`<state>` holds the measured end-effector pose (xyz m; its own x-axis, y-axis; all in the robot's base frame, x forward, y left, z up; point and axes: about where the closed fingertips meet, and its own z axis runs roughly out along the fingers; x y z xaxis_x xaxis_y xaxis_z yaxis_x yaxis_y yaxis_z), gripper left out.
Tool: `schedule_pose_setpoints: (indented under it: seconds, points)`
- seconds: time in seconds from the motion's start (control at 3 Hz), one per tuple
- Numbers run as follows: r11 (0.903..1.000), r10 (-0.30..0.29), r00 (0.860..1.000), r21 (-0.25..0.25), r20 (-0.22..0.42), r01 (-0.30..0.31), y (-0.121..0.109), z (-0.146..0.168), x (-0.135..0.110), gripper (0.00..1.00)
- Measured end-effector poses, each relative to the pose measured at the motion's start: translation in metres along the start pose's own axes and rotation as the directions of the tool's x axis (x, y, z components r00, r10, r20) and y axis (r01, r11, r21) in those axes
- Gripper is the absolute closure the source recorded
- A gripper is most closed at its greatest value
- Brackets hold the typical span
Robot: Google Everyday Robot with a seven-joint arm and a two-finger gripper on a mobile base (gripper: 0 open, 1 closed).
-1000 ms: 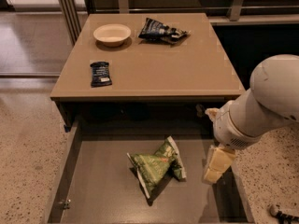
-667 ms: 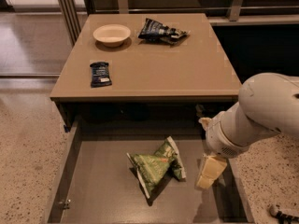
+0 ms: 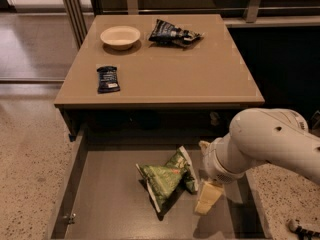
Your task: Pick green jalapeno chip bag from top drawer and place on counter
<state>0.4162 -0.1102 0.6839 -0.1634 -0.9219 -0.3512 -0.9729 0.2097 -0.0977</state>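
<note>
**Item: gripper at open top drawer, empty**

Gripper (image 3: 202,178): sat inside the top drawer (image 3: 105,204), toward its right side, at the end of a bulky white arm (image 3: 272,139) that reached in from the right. Two cream fingers showed. The lower one (image 3: 207,198) pointed down at the drawer floor, and a smaller tip showed above the wrist. They stood spread apart with nothing pinched between them. Whether the lower finger touched the drawer floor could not be told.

Green jalapeno chip bag (image 3: 167,179): crumpled, light green with white sealed edges. It lay on the flat drawer bottom near the middle, just to the left of the gripper. Its right edge was close to the lower finger, and no grip on it could be seen.

Top drawer: pulled out beneath the counter (image 3: 175,74), grey-brown, with low side walls.

Counter: tan tabletop. It carried a pale bowl (image 3: 120,36) at the far left, a dark navy chip bag (image 3: 172,33) beside the bowl, and a small dark blue snack packet (image 3: 107,79) nearer the front left.
</note>
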Motion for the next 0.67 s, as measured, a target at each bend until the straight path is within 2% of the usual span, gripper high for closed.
schedule_pose_setpoints:
  seconds: [0.67]
  points:
    - [0.9997, -0.026, 1.0, -0.004, 0.016, 0.026, -0.009, 0.037, -0.012, 0.0]
